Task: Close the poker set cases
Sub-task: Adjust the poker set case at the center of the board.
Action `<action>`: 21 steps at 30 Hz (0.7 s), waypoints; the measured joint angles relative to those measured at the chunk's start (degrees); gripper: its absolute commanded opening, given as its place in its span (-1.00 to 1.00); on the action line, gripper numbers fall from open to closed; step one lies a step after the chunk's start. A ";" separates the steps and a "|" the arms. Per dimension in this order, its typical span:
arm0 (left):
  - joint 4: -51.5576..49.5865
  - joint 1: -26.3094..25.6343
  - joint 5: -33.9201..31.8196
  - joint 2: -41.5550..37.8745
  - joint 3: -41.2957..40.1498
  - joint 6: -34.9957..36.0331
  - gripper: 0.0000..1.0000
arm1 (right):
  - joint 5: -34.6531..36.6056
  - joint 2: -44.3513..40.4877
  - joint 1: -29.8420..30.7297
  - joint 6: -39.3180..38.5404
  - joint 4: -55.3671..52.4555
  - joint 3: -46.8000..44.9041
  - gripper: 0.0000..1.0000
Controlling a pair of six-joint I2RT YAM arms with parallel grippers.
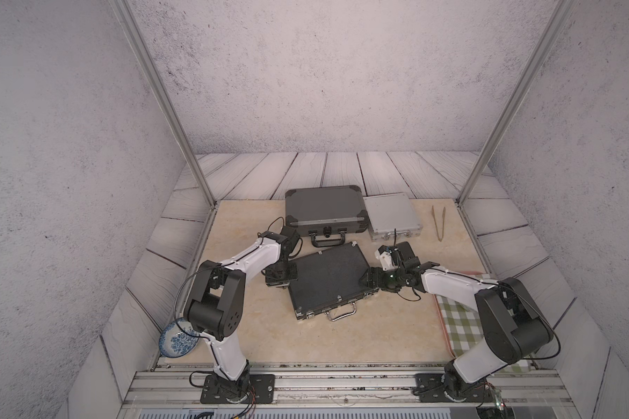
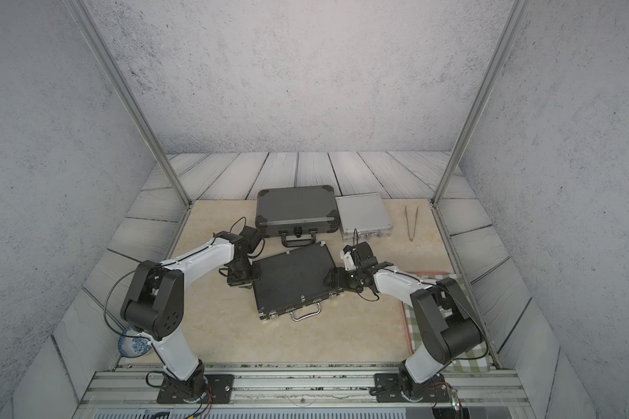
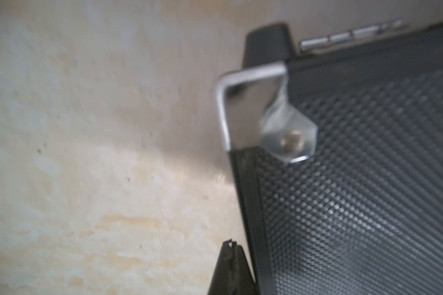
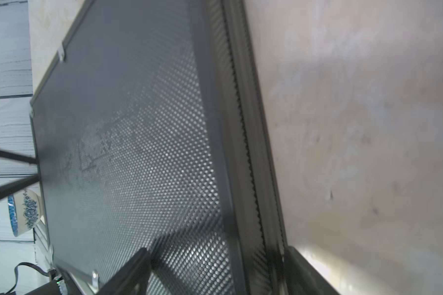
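black case (image 1: 325, 277): flat mid-table, lid down, with its long axis running from one gripper to the other and its metal handle (image 1: 342, 312) on the long edge facing the arm bases.
left gripper (image 1: 281, 283): fingers pressed together, just beside the black case's left short edge.
right gripper (image 1: 365, 281): jaws wide, straddling the black case's right short edge, gripping nothing.
grey case (image 1: 322, 208), silver case (image 1: 393, 217): beyond the black case, lids down.
nearer arm: probably the right, for any press along the handle edge; latch state too small to tell.

Closed end effector (image 3: 231, 242) beside black case (image 3: 368, 204)

Three cases (image 1: 322, 206) (image 1: 392, 214) (image 1: 324, 279), one bowl (image 1: 177, 341), one tongs (image 1: 437, 222)
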 measured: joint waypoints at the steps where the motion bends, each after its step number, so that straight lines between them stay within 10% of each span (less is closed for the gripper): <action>1: 0.87 0.15 -0.17 1.07 1.36 -0.11 -1.00 | 0.15 -0.52 0.17 0.94 0.26 -0.66 0.63; 21: 6.86 1.77 0.17 5.86 6.10 -0.98 -1.00 | 2.64 2.71 0.72 5.88 -3.82 4.44 0.63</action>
